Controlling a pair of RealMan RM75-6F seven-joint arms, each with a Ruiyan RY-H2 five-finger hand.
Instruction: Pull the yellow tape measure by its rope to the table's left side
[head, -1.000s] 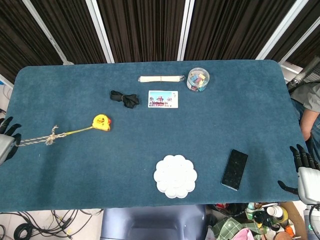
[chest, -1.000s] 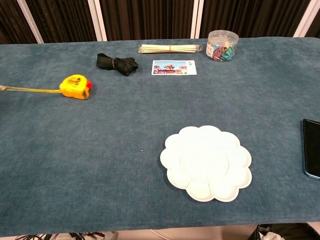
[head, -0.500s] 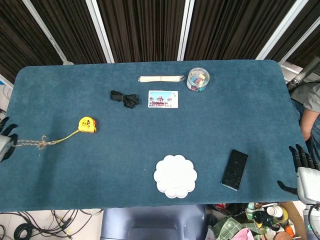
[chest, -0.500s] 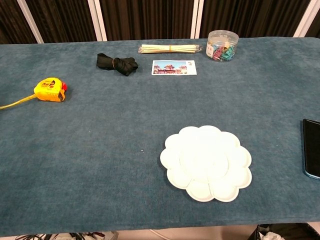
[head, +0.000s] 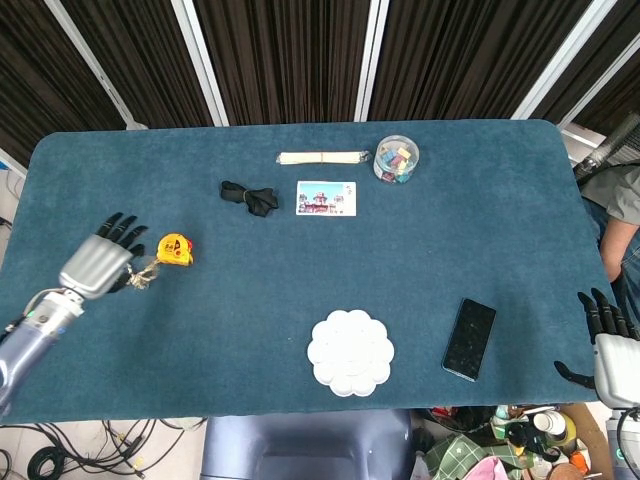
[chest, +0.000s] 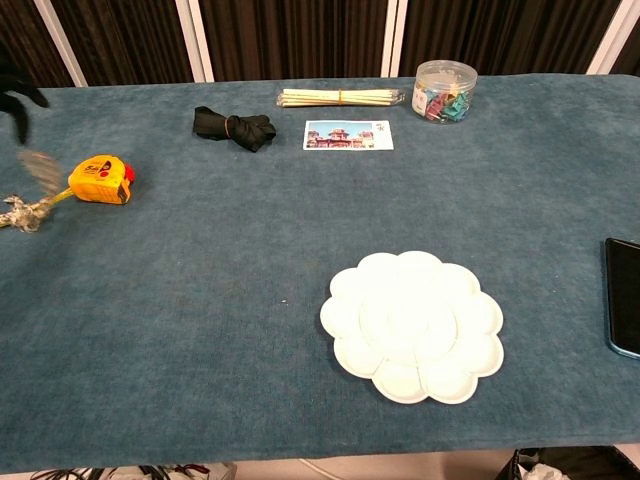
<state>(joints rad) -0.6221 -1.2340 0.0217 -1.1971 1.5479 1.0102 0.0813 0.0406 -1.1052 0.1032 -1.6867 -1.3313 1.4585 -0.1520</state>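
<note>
The yellow tape measure (head: 175, 249) (chest: 100, 178) lies on the left part of the blue table (head: 320, 290). Its rope (head: 141, 277) (chest: 24, 211) lies slack and bunched just left of it. My left hand (head: 100, 264) hovers over the table right beside the rope, fingers spread toward the tape measure; I see nothing gripped in it. The chest view catches only its dark fingertips (chest: 14, 92) at the left edge. Off the table's front right corner, my right hand (head: 608, 342) is held with fingers apart and holds nothing.
A black cloth bundle (head: 249, 197), a stick bundle (head: 322, 157), a postcard (head: 326, 198) and a clear jar of clips (head: 396, 159) sit along the back. A white palette plate (head: 350, 352) and a black phone (head: 470, 339) lie near the front.
The tape measure slid left over the second, then stopped. My left hand came in from off the left edge toward the tape measure, and the taut rope went slack and bunched up.
</note>
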